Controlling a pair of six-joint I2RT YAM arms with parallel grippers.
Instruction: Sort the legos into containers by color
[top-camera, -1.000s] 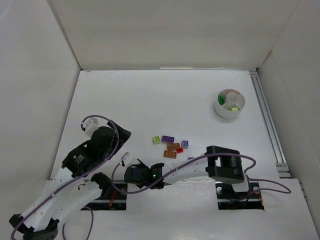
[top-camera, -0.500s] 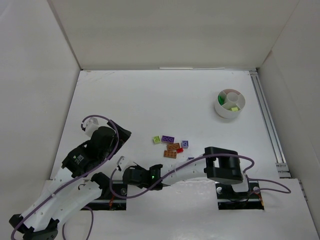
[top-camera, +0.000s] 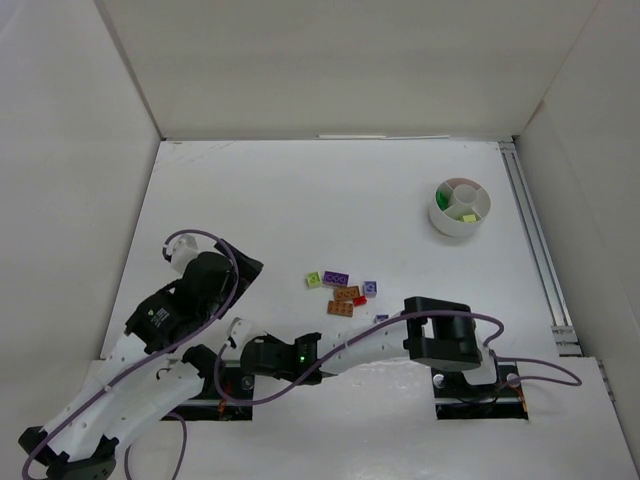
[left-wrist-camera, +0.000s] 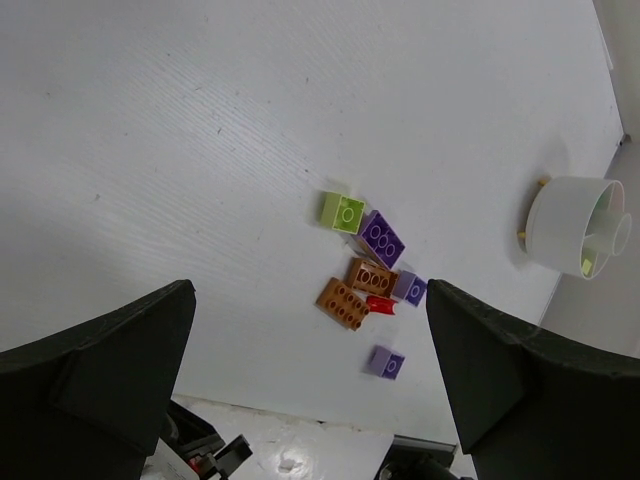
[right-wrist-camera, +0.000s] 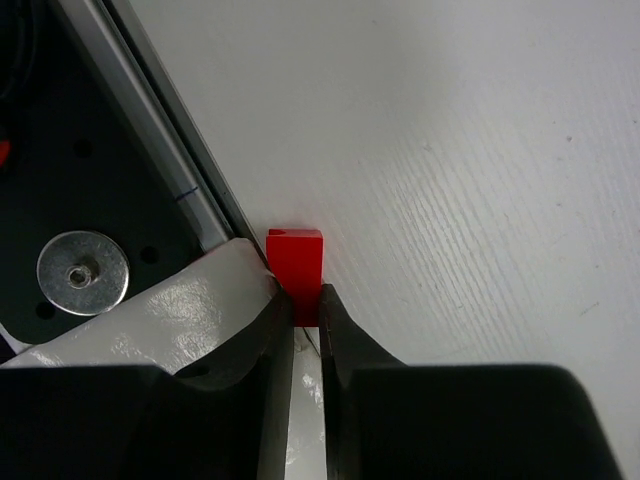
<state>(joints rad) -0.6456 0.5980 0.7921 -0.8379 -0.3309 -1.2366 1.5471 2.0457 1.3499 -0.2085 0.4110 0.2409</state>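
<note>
- Right claw (right-wrist-camera: 303, 300): fingers pinched together on one red lego (right-wrist-camera: 295, 255), which pokes out just past the tips at the worktop (right-wrist-camera: 480, 150) edge. A dark plate (right-wrist-camera: 60, 150) with one washer (right-wrist-camera: 83, 272) lies to this claw's left.
- Left claw (left-wrist-camera: 308, 295): fingers spread wide apart with nothing between them.
- Ahead of the left claw, seven loose legos lie close together: one yellow-green lego (left-wrist-camera: 343, 211), three purple legos (left-wrist-camera: 382, 237), two orange-brown legos (left-wrist-camera: 341, 302) and one loose red lego (left-wrist-camera: 381, 305).
- One white dish (left-wrist-camera: 555, 230) stands ahead and far to the right of the left claw, well apart from the cluster. Green and yellow-green pieces lie in its compartments; how many, I cannot tell.
- A pale marking on the left arm (top-camera: 152, 318) is too small to read.
</note>
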